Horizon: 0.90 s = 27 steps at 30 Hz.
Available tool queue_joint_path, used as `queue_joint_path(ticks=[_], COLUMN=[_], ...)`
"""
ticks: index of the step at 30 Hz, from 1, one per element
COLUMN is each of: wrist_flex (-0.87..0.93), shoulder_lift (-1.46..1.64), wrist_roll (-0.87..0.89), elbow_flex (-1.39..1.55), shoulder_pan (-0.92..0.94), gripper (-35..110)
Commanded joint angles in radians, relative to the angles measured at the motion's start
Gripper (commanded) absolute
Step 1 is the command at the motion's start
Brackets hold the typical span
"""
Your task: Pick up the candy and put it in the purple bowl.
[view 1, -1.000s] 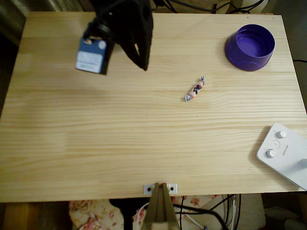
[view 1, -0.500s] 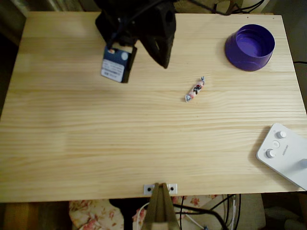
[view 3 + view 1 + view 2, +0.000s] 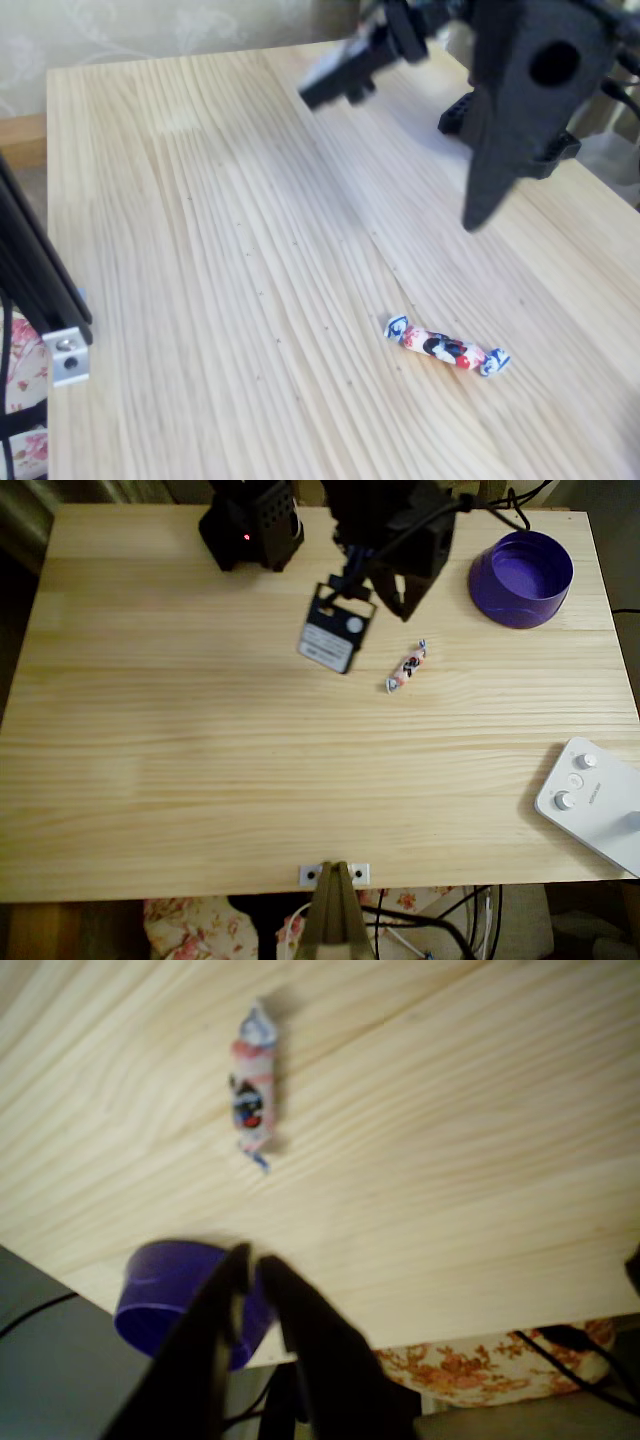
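The candy (image 3: 407, 666) lies loose on the wooden table, a small pinkish-white wrapped sweet with twisted ends; I also see the candy (image 3: 253, 1100) in the wrist view and the candy (image 3: 447, 347) in the fixed view. My gripper (image 3: 405, 610) hovers above the table just behind the candy, shut, with nothing in it. In the wrist view the gripper (image 3: 252, 1258) has its fingers pressed close together, and in the fixed view the gripper (image 3: 475, 218) points down short of the sweet. The purple bowl (image 3: 500, 605) stands empty at the far right, with the bowl (image 3: 160, 1295) behind the fingers.
A white device with knobs (image 3: 592, 800) lies at the table's near right corner. The arm's black base (image 3: 250, 525) stands at the far edge. A small metal bracket (image 3: 335, 873) is fixed to the near edge, with a black post (image 3: 30, 270) above it.
The arm has swung to the right across the far side of the table, from the far left to just behind the candy. The candy and bowl have not moved.
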Motion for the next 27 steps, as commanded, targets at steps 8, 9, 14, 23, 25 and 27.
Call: queue_joint_path(ticks=[8,9,14,23,25,27], wrist_flex=[-0.063,-0.061,-0.002,-0.084,-0.086,-0.097], shoulder_lift=[-0.196,-0.212,-0.313,-0.353,-0.359,-0.364], wrist_roll=[0.199,0.213,0.265,0.344,0.347,0.353], elbow_flex=[-0.176,-0.176,-0.241,-0.245,-0.245,-0.247], shoulder_pan=[-0.084,-0.083,-0.067,-0.044,-0.041,-0.041], gripper=[-1,-1,-1,7,11,11])
